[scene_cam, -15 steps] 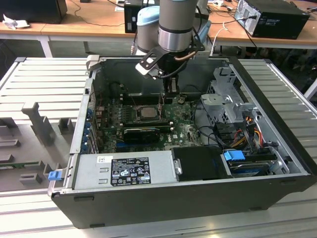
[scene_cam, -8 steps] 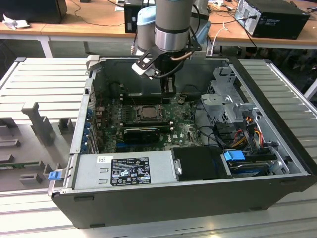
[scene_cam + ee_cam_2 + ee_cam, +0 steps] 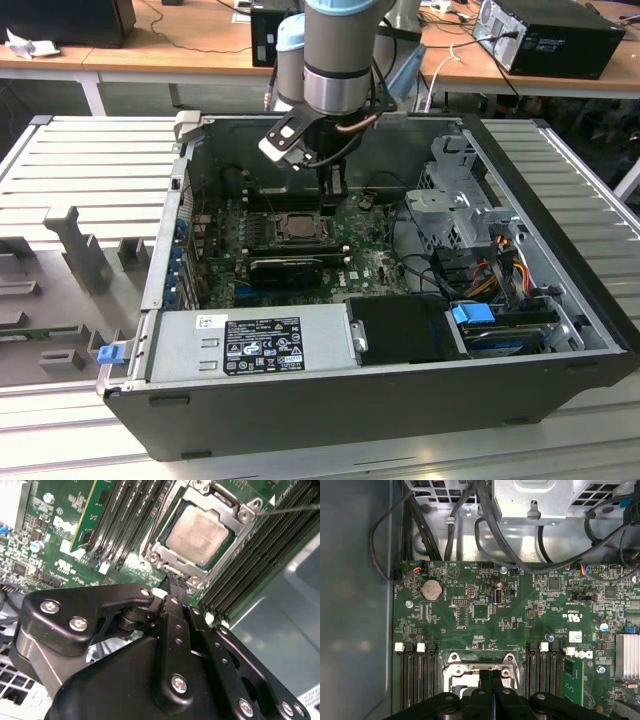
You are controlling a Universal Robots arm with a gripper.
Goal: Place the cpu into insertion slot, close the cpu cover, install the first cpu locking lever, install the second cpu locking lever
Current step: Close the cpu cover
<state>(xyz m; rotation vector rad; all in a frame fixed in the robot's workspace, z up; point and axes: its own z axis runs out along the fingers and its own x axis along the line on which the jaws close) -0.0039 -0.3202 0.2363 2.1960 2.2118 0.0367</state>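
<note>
Claw point(image 3: 176, 582) pinched narrow, nothing held, at 1 o'clock of insertion slot point(image 3: 298, 226) in exterior view; cpu point(image 3: 200, 534) sits under closed cpu cover point(image 3: 239, 525). It could slip off thin lever point(image 3: 290, 510), gouging motherboard point(image 3: 50, 540).

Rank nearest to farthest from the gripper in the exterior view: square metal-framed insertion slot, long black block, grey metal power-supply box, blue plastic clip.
From the gripper:
1. Square metal-framed insertion slot, right beside it on the motherboard.
2. Long black block, just past the slot.
3. Grey metal power-supply box, along the case's near edge.
4. Blue plastic clip, case corner, exterior view's left.
</note>
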